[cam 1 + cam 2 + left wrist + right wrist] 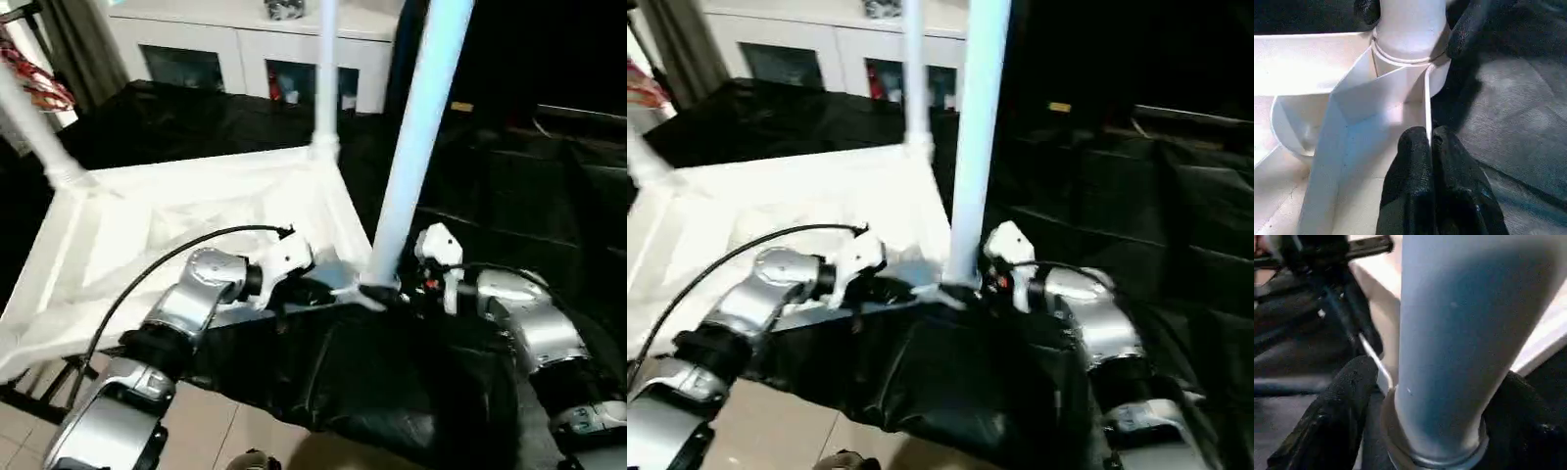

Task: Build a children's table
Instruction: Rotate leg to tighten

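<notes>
Over the black cloth: the tabletop (pixel 147 235) is lying upside down, ribs up, so the corner sockets are facing the robot and taking legs from above.
Near leg: the leg (pixel 416 147) is standing upright in the corner socket (pixel 1410 54) nearest the robot, its flared end seated at the collar.
Left gripper: the left gripper (pixel 1430 147) is pinching the thin rim wall (pixel 1427 105) just beside that socket, fingers closed on it, apparently bracing the top so the corner is not sliding or lifting.
Right gripper: the right gripper (pixel 1437 406) is straddling the foot of the leg, one finger (pixel 1337 406) on each side, jaws spread wide; whether the pads are pressing the tube cannot be told.
Other legs: a far leg (pixel 326 73) and a left leg (pixel 34 127) are already rising from their sockets.
Backdrop: a cabinet (pixel 255 49) is standing behind the work.
Stage: judging by the upright legs, assembly is looking well advanced.
</notes>
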{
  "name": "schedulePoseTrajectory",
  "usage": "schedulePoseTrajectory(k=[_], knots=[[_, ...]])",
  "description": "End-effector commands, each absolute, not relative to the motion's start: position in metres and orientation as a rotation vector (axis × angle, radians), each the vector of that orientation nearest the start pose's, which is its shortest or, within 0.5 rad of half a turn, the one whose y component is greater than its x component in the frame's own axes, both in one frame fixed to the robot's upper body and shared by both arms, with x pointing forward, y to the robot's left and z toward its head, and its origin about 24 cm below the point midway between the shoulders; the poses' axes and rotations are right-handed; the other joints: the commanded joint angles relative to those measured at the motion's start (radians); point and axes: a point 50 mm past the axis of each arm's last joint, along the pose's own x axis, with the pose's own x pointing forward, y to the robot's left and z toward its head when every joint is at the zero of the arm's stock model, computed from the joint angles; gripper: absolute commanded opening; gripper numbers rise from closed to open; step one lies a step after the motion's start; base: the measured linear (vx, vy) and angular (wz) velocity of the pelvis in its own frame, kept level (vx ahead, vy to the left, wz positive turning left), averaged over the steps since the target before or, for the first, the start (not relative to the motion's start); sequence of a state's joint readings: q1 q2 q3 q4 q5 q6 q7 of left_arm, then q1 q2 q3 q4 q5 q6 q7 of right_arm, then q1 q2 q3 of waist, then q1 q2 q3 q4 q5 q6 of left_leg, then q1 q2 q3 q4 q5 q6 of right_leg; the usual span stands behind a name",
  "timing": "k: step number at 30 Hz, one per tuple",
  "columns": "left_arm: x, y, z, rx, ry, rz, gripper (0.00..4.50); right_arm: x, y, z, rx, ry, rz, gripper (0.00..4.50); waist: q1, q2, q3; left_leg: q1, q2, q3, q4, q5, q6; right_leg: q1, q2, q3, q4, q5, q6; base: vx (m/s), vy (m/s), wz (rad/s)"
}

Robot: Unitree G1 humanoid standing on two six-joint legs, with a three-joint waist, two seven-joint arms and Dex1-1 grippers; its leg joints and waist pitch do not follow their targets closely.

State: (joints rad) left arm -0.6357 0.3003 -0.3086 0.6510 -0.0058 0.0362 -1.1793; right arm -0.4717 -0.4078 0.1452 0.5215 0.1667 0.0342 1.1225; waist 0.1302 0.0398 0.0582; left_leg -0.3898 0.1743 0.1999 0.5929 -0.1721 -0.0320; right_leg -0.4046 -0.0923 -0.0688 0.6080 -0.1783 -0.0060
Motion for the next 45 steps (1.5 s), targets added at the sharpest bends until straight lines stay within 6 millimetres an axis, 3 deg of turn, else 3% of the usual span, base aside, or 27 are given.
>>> schedulePoseTrajectory(k=[1,3,5,14,19,23,26,28,30,33,38,39,45], knots=[[0.322,0.1,0.075,0.39,0.25,-1.436,0.0,0.304,-0.164,0.057,-0.199,0.274,1.216,3.22,0.002,-0.017,-0.072,0.023,0.065,-0.028,-0.07,-0.231,0.063,0.044,-0.072,0.045,-0.072,-0.237,-0.24,0.0,0.0,0.0],[0.32,0.102,0.076,0.385,0.254,-1.459,0.0,0.302,-0.166,0.058,-0.201,0.29,1.247,3.22,0.005,-0.017,-0.072,0.023,0.066,-0.028,-0.069,-0.224,0.065,0.044,-0.072,0.046,-0.072,-0.234,-0.239,0.0,0.0,0.0],[0.319,0.104,0.076,0.384,0.257,-1.469,0.0,0.301,-0.167,0.059,-0.208,0.3,1.266,2.94,0.012,-0.016,-0.073,0.024,0.066,-0.027,-0.068,-0.217,0.066,0.042,-0.072,0.046,-0.071,-0.229,-0.238,0.0,0.0,0.0],[0.318,0.107,0.074,0.394,0.274,-1.47,0.0,0.298,-0.166,0.058,-0.209,0.31,1.283,2.17,0.013,-0.017,-0.074,0.023,0.064,-0.028,-0.068,-0.212,0.059,0.043,-0.072,0.045,-0.07,-0.23,-0.232,0.0,0.0,0.0],[0.319,0.106,0.071,0.401,0.286,-1.45,0.0,0.295,-0.164,0.052,-0.189,0.32,1.253,2.02,0.014,-0.016,-0.073,0.023,0.065,-0.028,-0.069,-0.216,0.058,0.043,-0.071,0.045,-0.072,-0.234,-0.229,0.0,0.0,0.0],[0.326,0.102,0.067,0.4,0.293,-1.359,0.0,0.3,-0.16,0.042,-0.175,0.312,1.099,2.0,0.01,-0.014,-0.073,0.022,0.064,-0.03,-0.07,-0.219,0.049,0.042,-0.071,0.045,-0.072,-0.235,-0.228,0.0,0.0,0.0],[0.334,0.098,0.066,0.403,0.288,-1.27,0.0,0.305,-0.155,0.033,-0.161,0.319,0.954,2.0,0.0,-0.016,-0.069,0.025,0.058,-0.032,-0.075,-0.267,0.015,0.042,-0.074,0.045,-0.084,-0.323,-0.202,0.0,0.0,0.0],[0.343,0.088,0.065,0.398,0.287,-1.169,0.0,0.31,-0.144,0.022,-0.114,0.325,0.789,2.0,-0.006,-0.012,-0.067,0.03,0.057,-0.032,-0.076,-0.286,-0.001,0.035,-0.072,0.047,-0.09,-0.355,-0.185,0.0,0.0,0.0],[0.347,0.082,0.064,0.396,0.294,-1.11,0.0,0.311,-0.137,0.019,-0.093,0.321,0.726,2.0,-0.009,-0.014,-0.069,0.028,0.056,-0.036,-0.079,-0.288,-0.01,0.04,-0.074,0.046,-0.088,-0.361,-0.178,0.0,0.0,0.0],[0.353,0.07,0.064,0.391,0.285,-1.034,0.0,0.313,-0.125,0.016,-0.056,0.318,0.638,1.99,-0.015,-0.006,-0.067,0.035,0.056,-0.037,-0.079,-0.325,-0.014,0.034,-0.072,0.046,-0.095,-0.36,-0.18,0.0,0.0,0.0],[0.358,0.051,0.067,0.421,0.232,-0.998,0.0,0.316,-0.107,0.019,-0.045,0.276,0.57,1.99,-0.019,-0.002,-0.065,0.032,0.055,-0.038,-0.084,-0.348,-0.014,0.036,-0.071,0.047,-0.1,-0.357,-0.166,0.0,0.0,0.0],[0.357,0.049,0.068,0.434,0.216,-1.015,0.0,0.316,-0.109,0.022,-0.016,0.257,0.56,2.55,-0.018,0.0,-0.068,0.037,0.054,-0.037,-0.083,-0.357,-0.016,0.034,-0.071,0.048,-0.102,-0.354,-0.164,0.0,0.0,0.0],[0.355,0.048,0.069,0.403,0.189,-1.054,0.0,0.317,-0.123,0.03,0.022,0.23,0.506,3.05,-0.021,-0.003,-0.071,0.025,0.056,-0.039,-0.085,-0.324,0.002,0.045,-0.073,0.047,-0.089,-0.281,-0.181,0.0,0.0,0.0]])
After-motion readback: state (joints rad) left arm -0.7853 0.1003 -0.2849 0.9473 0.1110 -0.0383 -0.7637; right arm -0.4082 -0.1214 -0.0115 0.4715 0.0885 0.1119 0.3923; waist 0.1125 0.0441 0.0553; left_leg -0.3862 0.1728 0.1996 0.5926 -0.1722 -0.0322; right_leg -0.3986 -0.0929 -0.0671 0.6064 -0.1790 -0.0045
